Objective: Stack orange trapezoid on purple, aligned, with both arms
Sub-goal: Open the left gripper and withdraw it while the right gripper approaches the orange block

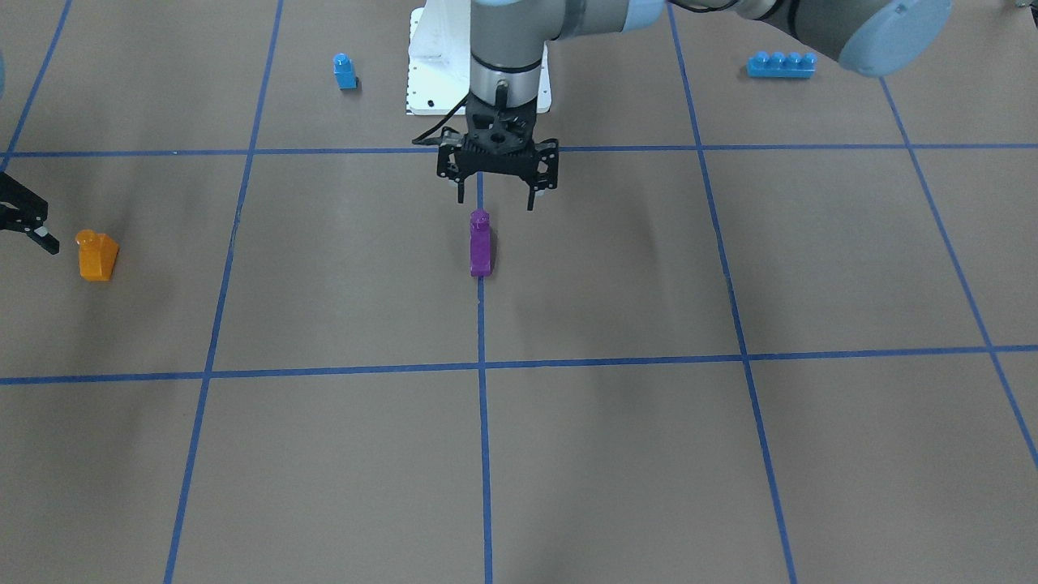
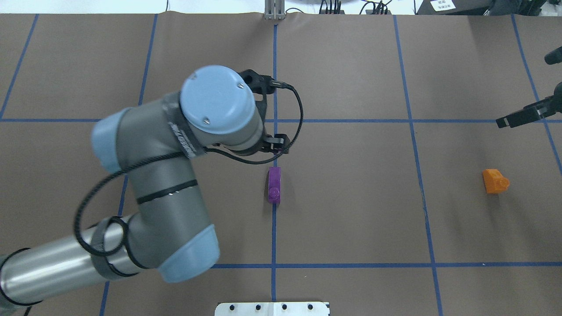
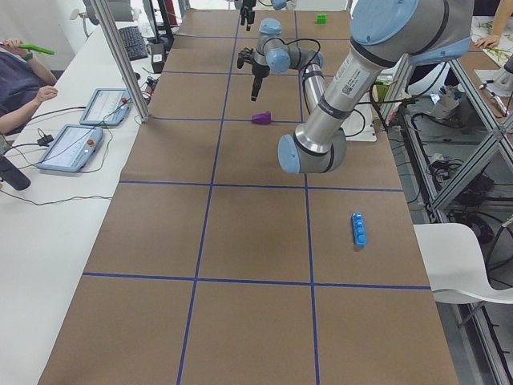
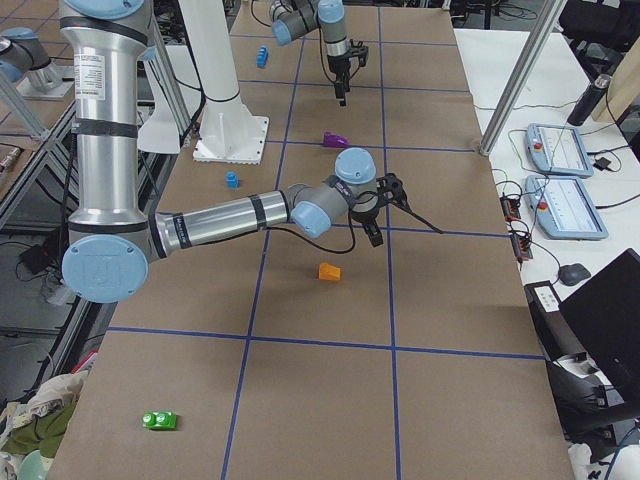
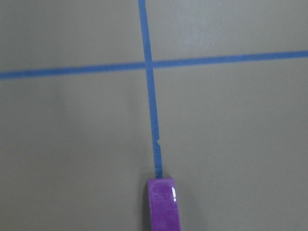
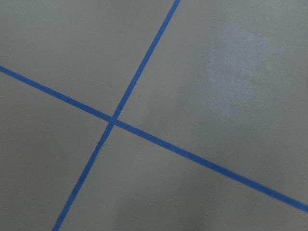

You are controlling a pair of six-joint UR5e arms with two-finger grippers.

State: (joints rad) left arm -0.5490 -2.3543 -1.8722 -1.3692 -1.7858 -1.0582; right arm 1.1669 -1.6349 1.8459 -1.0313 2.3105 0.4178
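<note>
- Hovering in the upper centre of the front-facing view, the left gripper has its fingers spread wide with nothing between them. That wide span probably leaves room for a block to pass between the fingers on a descent.
- The purple block lies on the brown table, just below that gripper in the frame and not touched by it. It sits along the central blue tape line, a spot that looks reachable for both arms, so it probably serves as the base of the stack.
- The left wrist view shows only the block's end at the bottom edge, so the gripper seems not yet centred over it.
- The orange trapezoid lies at the far left of the front-facing view, apparently on its side and well apart from the purple block. Nothing is stacked yet.
- The right gripper is at the left edge of that view, near the orange trapezoid but apart from it. The frame cuts it off, but its jaws stand wide open.
- The right wrist view shows only crossing tape lines and no block, which suggests the gripper is not yet aimed at the orange trapezoid.
- Likely split of the work: the left arm leaves the purple block where it lies and the right arm fetches the orange one.
- A small blue single-stud block and a blue four-stud brick sit along the top of the frame, away from the work.
</note>
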